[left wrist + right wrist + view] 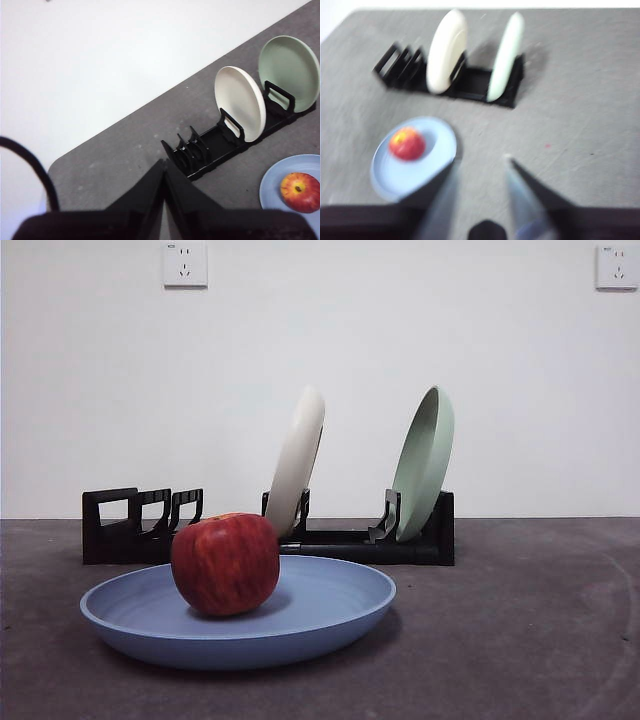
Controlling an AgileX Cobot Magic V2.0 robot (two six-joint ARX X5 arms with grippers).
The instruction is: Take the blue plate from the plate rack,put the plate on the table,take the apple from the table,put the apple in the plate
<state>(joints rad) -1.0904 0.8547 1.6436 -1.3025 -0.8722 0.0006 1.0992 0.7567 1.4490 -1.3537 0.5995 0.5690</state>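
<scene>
The apple (225, 564) is seen resting inside the blue plate (330, 615), left of the plate's centre, and the plate lies flat on the bench (520, 640) just in front of the plate rack (130, 530). A cream-white plate (297, 462) and a pale green plate (424, 462) are held upright in the rack's slots. The task is judged complete as things lie.

Risks: little is left to fail. The apple sits off-centre on a shallow dish, so a knock to the plate could set it rolling toward the rim. A sweep of either arm low over the bench could clip the tilted cream-white plate.

Pose: neither arm is seen in the front view. The left gripper (164, 172) is raised and held well apart from the rack, its jaws pressed together with nothing between them. The right gripper (480, 172) is held high over the bench, well away from the blue plate; its jaws are spread and empty. The right wrist picture is blurred.
</scene>
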